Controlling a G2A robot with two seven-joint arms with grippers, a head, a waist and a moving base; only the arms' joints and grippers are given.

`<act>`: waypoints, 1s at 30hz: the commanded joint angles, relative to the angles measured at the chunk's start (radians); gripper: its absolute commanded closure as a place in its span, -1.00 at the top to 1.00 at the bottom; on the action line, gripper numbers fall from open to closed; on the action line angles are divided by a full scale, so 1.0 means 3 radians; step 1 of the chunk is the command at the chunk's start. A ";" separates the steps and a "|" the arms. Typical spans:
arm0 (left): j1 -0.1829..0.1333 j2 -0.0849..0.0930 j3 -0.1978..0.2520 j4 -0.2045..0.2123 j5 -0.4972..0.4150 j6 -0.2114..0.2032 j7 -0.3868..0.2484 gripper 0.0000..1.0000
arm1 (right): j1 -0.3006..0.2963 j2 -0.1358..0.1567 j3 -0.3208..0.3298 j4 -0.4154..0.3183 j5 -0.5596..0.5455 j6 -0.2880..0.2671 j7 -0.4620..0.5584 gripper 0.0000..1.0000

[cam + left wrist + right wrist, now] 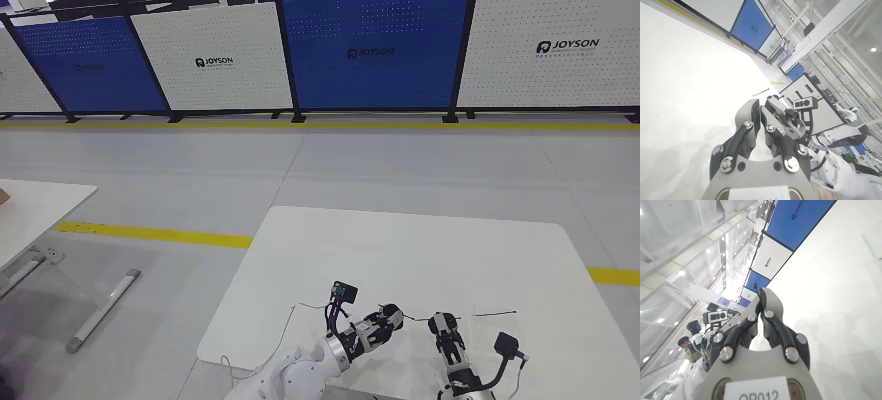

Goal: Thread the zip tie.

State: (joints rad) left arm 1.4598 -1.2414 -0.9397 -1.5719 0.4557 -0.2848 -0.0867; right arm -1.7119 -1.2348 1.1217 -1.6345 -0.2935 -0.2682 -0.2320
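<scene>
A thin black plastic zip tie point(755, 285) spans the gap well above the white tabletop point(400, 250) — right jaws clenched near its head, left jaws pinching its tail — blue and white perforated panels point(375, 50) behind

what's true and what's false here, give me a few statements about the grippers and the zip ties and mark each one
1. The right gripper is shut on a zip tie whose head sticks out past its tips. True.
2. The left gripper is wide open. False: it is shut, pinching a thin black piece, seemingly the same zip tie.
3. A second zip tie lies loose on the table. True.
4. The two grippers are at opposite ends of the table. False: they are close together near the robot's edge.
5. The table is blue. False: it is white.
</scene>
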 commanded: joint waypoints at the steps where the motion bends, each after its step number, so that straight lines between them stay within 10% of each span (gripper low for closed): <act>1: 0.0000 0.0000 0.0000 0.0000 0.0000 0.0000 0.0000 -1.00 | -0.0015 0.0001 0.0023 -0.0005 0.0017 -0.0032 0.0026 -1.00; 30: 0.0000 0.0000 0.0000 0.0000 0.0000 0.0000 0.0000 -1.00 | 0.0048 -0.0067 0.0030 0.0032 -0.0040 0.0056 0.0119 -1.00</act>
State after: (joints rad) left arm 1.4598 -1.2414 -0.9397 -1.5719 0.4557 -0.2848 -0.0867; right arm -1.6975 -1.2541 1.1307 -1.6260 -0.3048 -0.2510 -0.1956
